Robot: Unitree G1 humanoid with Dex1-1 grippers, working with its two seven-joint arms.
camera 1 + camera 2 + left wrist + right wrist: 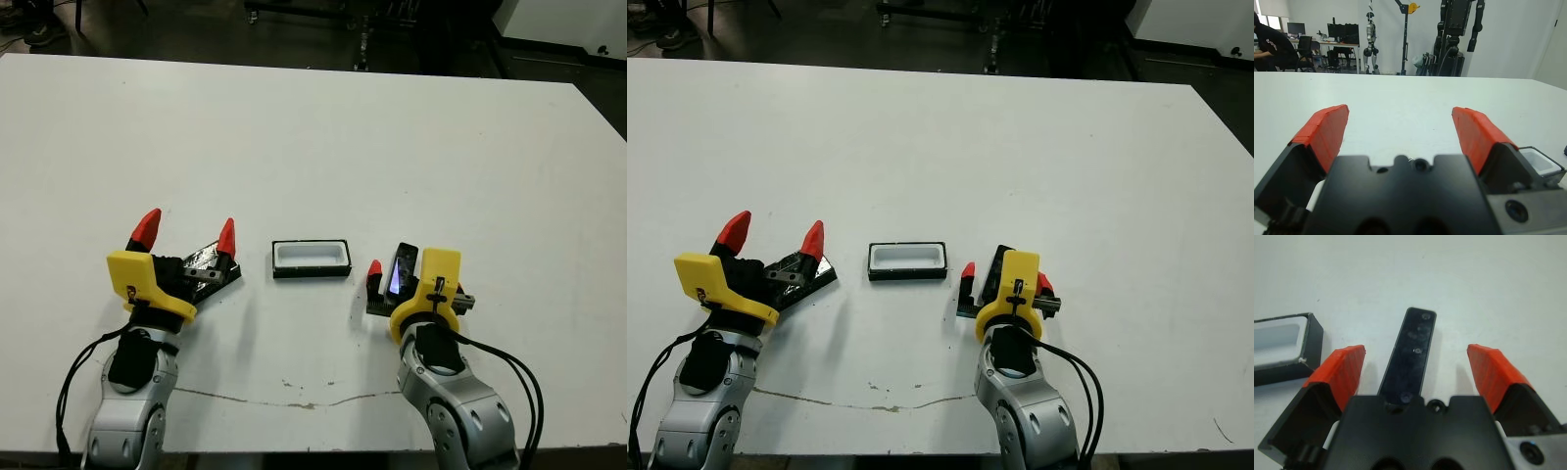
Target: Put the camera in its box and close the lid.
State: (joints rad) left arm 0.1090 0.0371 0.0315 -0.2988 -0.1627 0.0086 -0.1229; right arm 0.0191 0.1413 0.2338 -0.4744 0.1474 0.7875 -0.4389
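One camera (1413, 352) lies on the desk (392, 147) between the wide-spread fingers of the right gripper (1418, 369), its long axis pointing away from the robot. One box (311, 258) sits crosswise mid-desk, open. One lid (211, 264) lies under the wide-open left gripper (186, 233).

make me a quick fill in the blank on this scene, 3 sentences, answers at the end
1. The box sits on the table between the two end effectors, and its white inside is ____.
2. The camera lies between the open fingers of the ____ end effector.
3. The lid lies by the ____ end effector, which is open.

Missing words: empty; right; left
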